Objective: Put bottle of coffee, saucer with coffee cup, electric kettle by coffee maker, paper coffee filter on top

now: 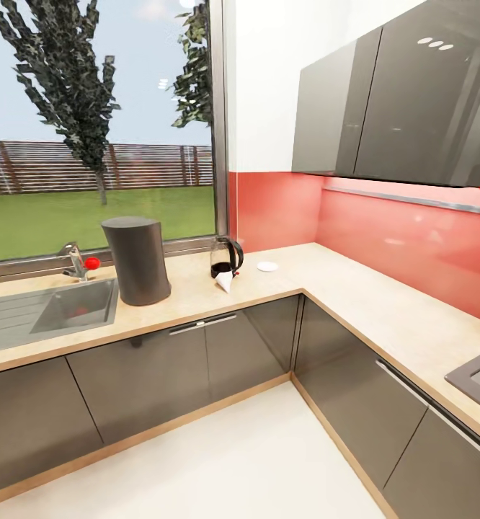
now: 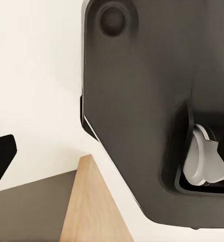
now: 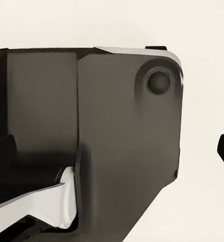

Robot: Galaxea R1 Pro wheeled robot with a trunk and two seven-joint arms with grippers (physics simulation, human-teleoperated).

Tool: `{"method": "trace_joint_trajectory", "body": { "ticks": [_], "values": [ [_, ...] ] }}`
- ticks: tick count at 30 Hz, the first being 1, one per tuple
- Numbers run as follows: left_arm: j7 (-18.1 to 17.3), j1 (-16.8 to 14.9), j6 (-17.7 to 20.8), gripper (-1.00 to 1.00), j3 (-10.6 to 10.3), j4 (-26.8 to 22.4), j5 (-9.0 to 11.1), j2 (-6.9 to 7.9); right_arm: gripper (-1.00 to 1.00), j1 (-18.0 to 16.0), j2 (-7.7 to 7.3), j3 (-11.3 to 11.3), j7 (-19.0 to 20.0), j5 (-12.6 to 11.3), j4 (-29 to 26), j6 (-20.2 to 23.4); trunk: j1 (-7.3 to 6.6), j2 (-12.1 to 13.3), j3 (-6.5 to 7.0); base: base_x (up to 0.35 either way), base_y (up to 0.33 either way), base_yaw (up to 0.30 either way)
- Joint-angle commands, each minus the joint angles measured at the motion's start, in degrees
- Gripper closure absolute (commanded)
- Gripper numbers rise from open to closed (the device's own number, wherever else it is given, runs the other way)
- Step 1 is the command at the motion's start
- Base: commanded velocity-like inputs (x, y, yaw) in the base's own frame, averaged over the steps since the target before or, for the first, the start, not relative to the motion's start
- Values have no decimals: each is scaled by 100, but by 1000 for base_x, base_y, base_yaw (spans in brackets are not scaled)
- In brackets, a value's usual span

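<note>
Head view, left to right. Sink (image 1: 78, 306) at left edge: basin holds nothing visible; tap behind. Coffee maker (image 1: 136, 260) upright on the countertop (image 1: 355, 295), left of centre. Kettle (image 1: 225, 258) at centre, a white paper cone (image 1: 226, 282) touching its front. Saucer (image 1: 267, 267) just right. Grippers' state: both empty.

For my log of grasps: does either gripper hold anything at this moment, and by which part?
Neither gripper holds anything. The wrist views show dark robot body parts and pale floor, with no held object and black fingers wide apart.
</note>
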Motion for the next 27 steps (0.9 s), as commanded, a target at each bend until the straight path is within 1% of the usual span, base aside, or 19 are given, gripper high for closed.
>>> {"method": "trace_joint_trajectory", "body": {
  "ticks": [1,8,12,18,27],
  "values": [
    [5,-4,-1,-100,-15,-2,33,-1,-100,-2,0,-2,2,-1,-3,-13,3,-12,-12,0,0,0],
    [-47,-6,-1,-100,-41,-7,-17,35,-100,-1,-4,-8,2,0,-3,-14,3,-12,-12,39,-5,1],
    [-21,-14,-8,-100,-43,-9,-30,44,-100,-3,-4,-10,-3,2,-3,-14,3,-12,-13,268,-124,123],
    [-3,-25,-18,-100,-35,-10,-23,48,-100,-3,-4,-10,1,8,-3,-14,3,-12,-13,286,-205,10],
    [-1,-48,-18,-100,-42,-16,-34,138,-100,-3,-4,16,-24,21,-79,-22,3,-12,-13,293,-177,236]
  ]
}}
